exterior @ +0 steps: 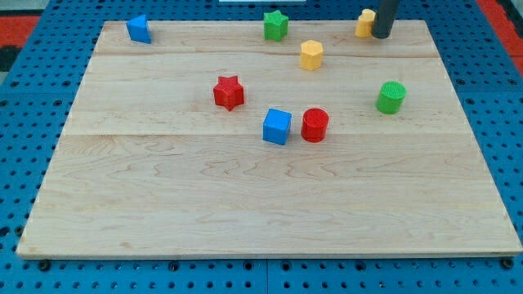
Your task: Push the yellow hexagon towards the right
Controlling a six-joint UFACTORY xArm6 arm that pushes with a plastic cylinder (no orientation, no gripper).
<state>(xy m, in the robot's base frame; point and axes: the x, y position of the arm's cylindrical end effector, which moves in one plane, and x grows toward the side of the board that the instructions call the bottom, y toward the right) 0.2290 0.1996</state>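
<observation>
The yellow hexagon [311, 55] stands on the wooden board [270, 204] in the upper middle, right of centre. My tip [382, 35] is at the view's top right, up and to the right of the hexagon. It touches, or nearly touches, the right side of another yellow block [364, 23], whose shape I cannot make out.
A green star [276, 25] sits at the top centre, a blue block [139, 29] at the top left. A red star [230, 92], a blue cube [277, 126] and a red cylinder [315, 125] sit mid-board. A green cylinder [391, 97] is at the right.
</observation>
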